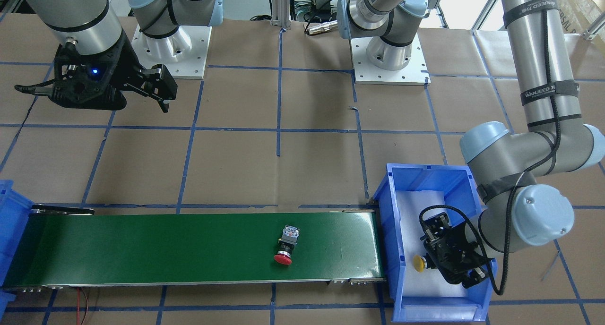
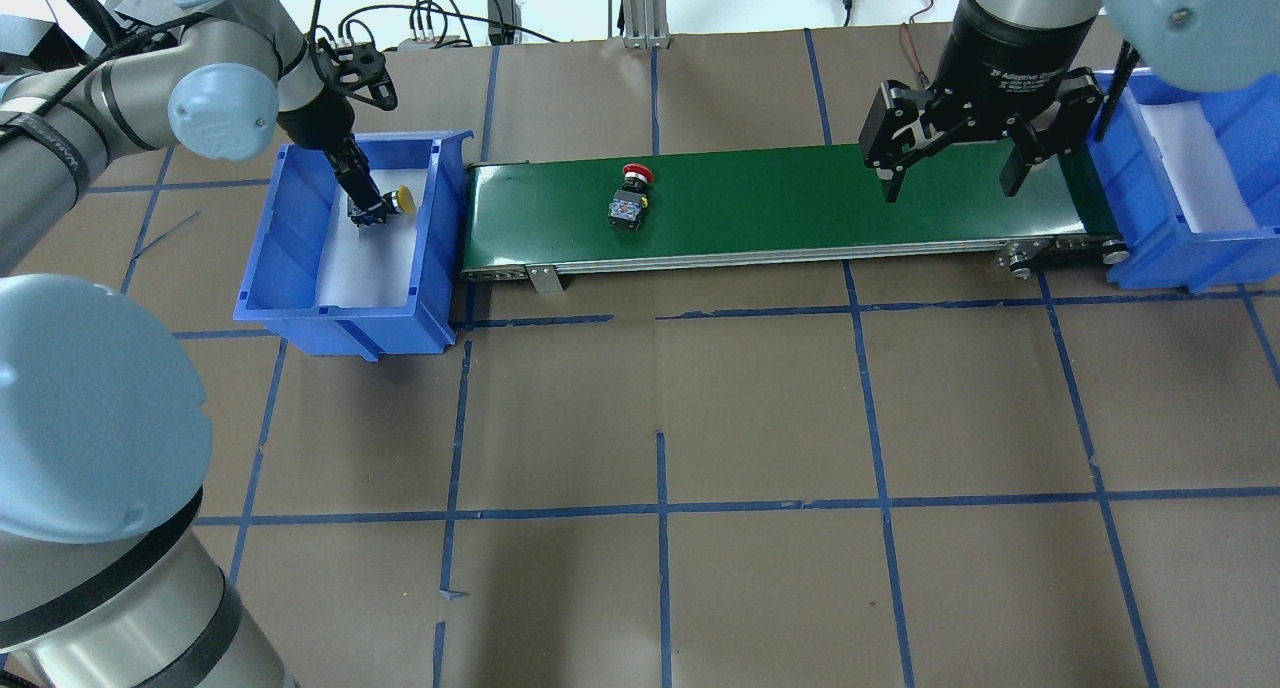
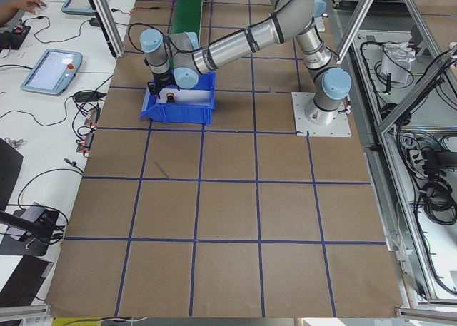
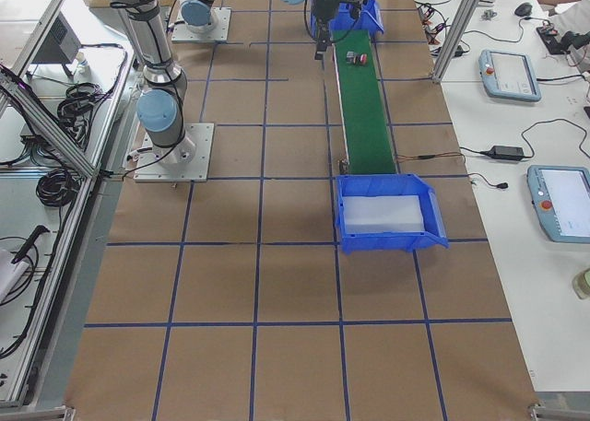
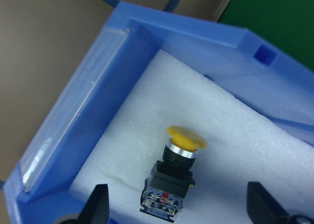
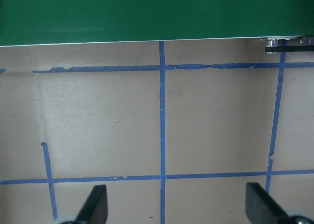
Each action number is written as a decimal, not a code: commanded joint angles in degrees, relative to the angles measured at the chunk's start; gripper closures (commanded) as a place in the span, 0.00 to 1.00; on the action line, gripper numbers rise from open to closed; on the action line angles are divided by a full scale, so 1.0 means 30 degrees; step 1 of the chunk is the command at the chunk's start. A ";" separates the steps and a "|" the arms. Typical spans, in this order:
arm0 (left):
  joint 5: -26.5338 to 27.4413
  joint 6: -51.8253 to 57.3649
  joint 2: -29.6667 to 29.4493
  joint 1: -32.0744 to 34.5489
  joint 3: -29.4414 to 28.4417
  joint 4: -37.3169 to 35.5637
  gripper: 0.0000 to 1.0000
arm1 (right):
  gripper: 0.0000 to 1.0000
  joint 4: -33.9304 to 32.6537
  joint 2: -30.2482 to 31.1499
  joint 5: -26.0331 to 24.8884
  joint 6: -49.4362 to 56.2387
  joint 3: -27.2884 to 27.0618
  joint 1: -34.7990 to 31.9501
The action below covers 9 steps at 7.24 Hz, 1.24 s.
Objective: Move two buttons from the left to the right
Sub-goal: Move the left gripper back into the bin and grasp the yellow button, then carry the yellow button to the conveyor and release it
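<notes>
The yellow button lies on its side on white foam in the left blue bin; it also shows in the front view and overhead. My left gripper is open just above it, one finger on each side, not touching; it also shows overhead. The red button lies on the green belt, left of its middle overhead, and in the front view. My right gripper is open and empty, held high near the belt's right end.
The right blue bin with a white foam liner stands at the belt's right end. The right wrist view shows brown paper with blue tape lines and the belt's edge. The robot bases stand behind the belt in the front view.
</notes>
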<state>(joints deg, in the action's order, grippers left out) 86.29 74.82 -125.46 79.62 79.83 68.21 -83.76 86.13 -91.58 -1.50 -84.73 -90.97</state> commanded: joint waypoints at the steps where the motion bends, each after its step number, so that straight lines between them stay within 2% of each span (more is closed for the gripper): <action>1: 0.0065 0.0812 -0.0541 0.0002 0.0079 -0.0032 0.04 | 0.00 0.0000 0.0000 0.0028 0.0003 0.0000 0.0000; 3: 0.0065 0.0812 -0.1068 -0.0027 -0.0009 -0.0353 0.14 | 0.00 0.0000 0.0000 0.0028 -0.0027 0.0000 0.0000; 4: 0.0094 0.0812 -0.1099 -0.0027 -0.0154 -0.0297 0.49 | 0.00 0.0000 0.0000 0.0028 -0.0027 0.0000 0.0000; 5: 0.0037 0.0580 -0.1071 -0.0143 -0.0242 -0.0238 0.63 | 0.00 0.0000 0.0000 0.0028 0.0002 0.0000 0.0000; 6: -0.0486 -0.1481 -0.0635 -0.0579 -0.0185 -0.0267 0.67 | 0.00 0.0000 0.0000 -0.0001 0.0003 0.0000 0.0000; 7: -0.1883 -0.6288 0.0210 -0.0903 -0.0388 -0.0209 0.67 | 0.00 0.0000 0.0000 -0.0001 0.0003 0.0000 0.0000; 9: -0.2102 -1.2201 0.2609 -0.0527 -0.0245 -0.0034 0.67 | 0.00 -0.0029 0.0000 -0.0001 0.0003 0.0000 0.0000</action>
<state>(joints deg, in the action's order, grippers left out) 80.90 49.59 -121.98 77.68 78.87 67.69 -83.81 86.13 -91.58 -1.50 -84.73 -90.97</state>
